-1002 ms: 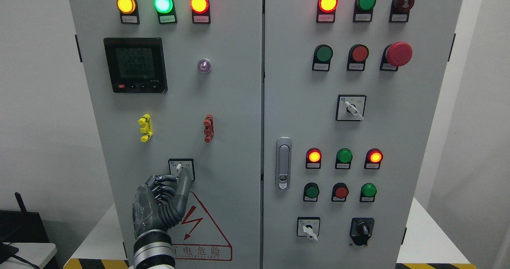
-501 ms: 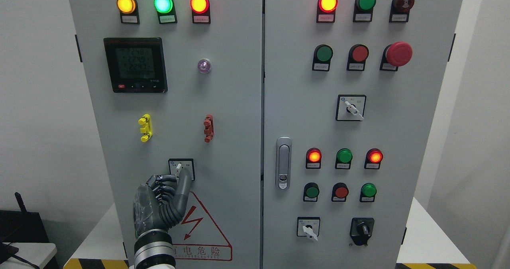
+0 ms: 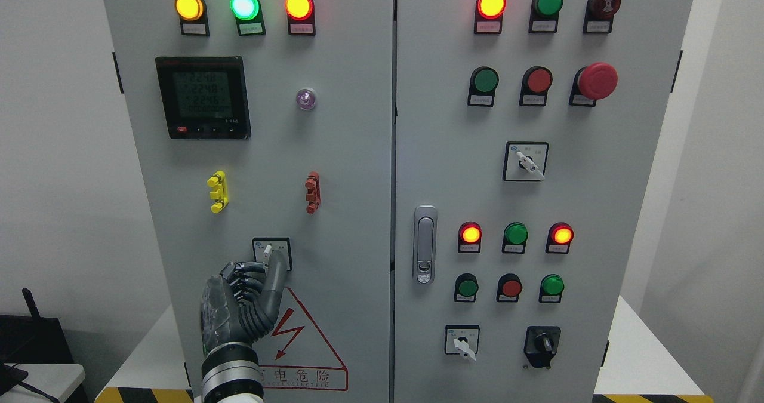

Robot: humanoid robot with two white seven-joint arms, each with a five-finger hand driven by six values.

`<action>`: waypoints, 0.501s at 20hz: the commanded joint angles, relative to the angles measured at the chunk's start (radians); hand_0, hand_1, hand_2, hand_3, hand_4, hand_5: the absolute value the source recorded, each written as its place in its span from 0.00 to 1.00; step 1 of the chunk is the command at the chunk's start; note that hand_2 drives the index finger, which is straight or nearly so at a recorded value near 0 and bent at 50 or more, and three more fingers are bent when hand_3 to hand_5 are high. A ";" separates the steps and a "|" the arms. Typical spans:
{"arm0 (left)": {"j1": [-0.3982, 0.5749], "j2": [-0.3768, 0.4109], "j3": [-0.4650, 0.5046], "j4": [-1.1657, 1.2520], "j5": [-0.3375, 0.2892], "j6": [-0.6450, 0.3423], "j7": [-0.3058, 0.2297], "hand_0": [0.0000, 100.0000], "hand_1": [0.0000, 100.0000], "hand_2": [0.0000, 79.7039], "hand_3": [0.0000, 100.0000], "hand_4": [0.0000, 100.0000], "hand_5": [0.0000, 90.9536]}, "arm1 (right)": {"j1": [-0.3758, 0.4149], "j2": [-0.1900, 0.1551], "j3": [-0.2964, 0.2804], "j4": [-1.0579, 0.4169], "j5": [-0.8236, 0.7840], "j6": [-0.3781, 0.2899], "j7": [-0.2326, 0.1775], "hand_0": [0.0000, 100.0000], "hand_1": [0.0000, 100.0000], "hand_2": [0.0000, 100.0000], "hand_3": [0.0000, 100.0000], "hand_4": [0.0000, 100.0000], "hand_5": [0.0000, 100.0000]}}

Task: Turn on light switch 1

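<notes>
left hand: raised upright at the cabinet's lower left
fingers: one straight, touching the switch; others curled together

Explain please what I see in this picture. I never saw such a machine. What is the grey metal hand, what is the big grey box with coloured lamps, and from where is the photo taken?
The photo comes from a camera on a humanoid robot's head, looking straight ahead. The grey box is an electrical cabinet with two doors, carrying lit lamps, push buttons, a small meter screen and several rotary switches. The metal hand at the lower left is the robot's left hand. Most of its fingers are curled, and one finger reaches up to the small rotary switch low on the left door, at its white knob. It grips nothing. Below is a red-outlined warning sign with a red lightning bolt. The right hand is out of view.
</notes>
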 commanded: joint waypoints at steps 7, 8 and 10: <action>-0.006 0.000 -0.002 0.003 0.000 0.002 -0.002 0.28 0.39 0.61 0.84 0.88 0.97 | 0.000 0.000 0.017 0.000 -0.025 0.001 0.000 0.12 0.39 0.00 0.00 0.00 0.00; -0.006 0.000 -0.002 0.003 0.000 0.002 -0.002 0.29 0.39 0.61 0.84 0.88 0.97 | 0.000 0.000 0.017 0.000 -0.025 0.001 0.000 0.12 0.39 0.00 0.00 0.00 0.00; -0.006 0.000 -0.002 0.003 0.000 0.002 -0.002 0.29 0.38 0.61 0.84 0.88 0.97 | 0.000 0.000 0.017 0.000 -0.025 0.000 0.000 0.12 0.39 0.00 0.00 0.00 0.00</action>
